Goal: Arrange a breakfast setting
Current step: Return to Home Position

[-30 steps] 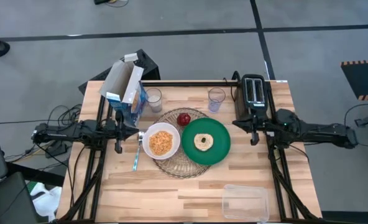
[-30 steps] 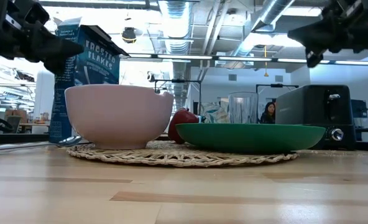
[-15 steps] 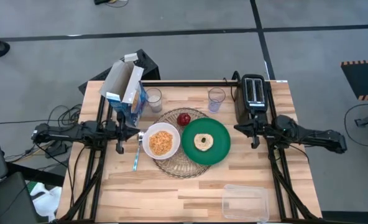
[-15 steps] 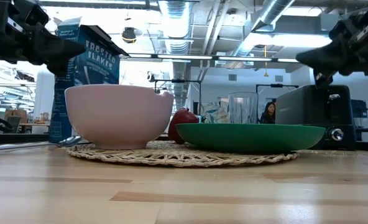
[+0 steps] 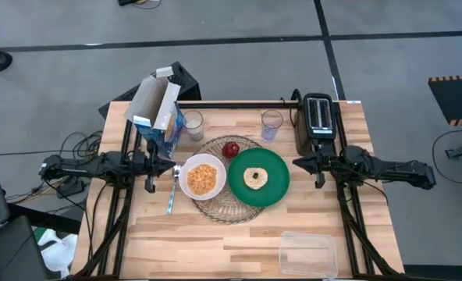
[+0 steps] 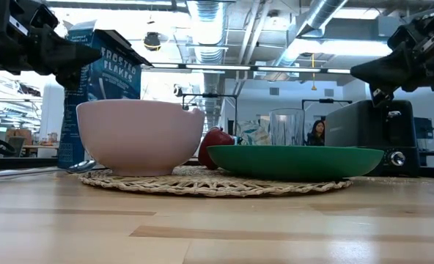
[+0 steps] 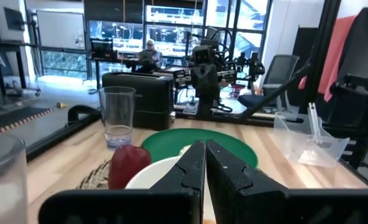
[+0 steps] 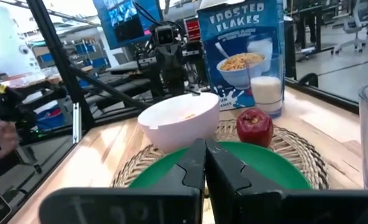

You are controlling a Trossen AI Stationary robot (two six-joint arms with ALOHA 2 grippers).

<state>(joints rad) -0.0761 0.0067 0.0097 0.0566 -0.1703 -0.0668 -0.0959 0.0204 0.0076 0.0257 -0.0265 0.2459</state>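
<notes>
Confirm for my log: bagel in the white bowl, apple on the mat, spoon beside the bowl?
No: the high view shows the bagel on the green plate, not in the white bowl. The apple on the mat and spoon beside the bowl are right.

- One round woven wicker mat [image 5: 219, 213].
- One white ceramic bowl [image 5: 183, 181], with cereal in it.
- One large round green plate [image 5: 276, 187].
- One pale ring-shaped bagel [image 5: 255, 177].
- One small red apple [image 5: 231, 149].
- One blue-handled metal spoon [image 5: 172, 192].
- One blue-and-white cardboard cereal box [image 5: 157, 114], its top flaps open.
- Two clear drinking glasses — one [image 5: 193, 124] beside the box, the other [image 5: 271, 123] beside the toaster.
- One black two-slot toaster [image 5: 318, 117].
- One clear rectangular plastic tub [image 5: 307, 254].
- One light wooden table [image 5: 239, 238].
- Two dark two-finger grippers — the left gripper [image 5: 175, 165] and the right gripper [image 5: 295, 161], one on each arm.
</notes>
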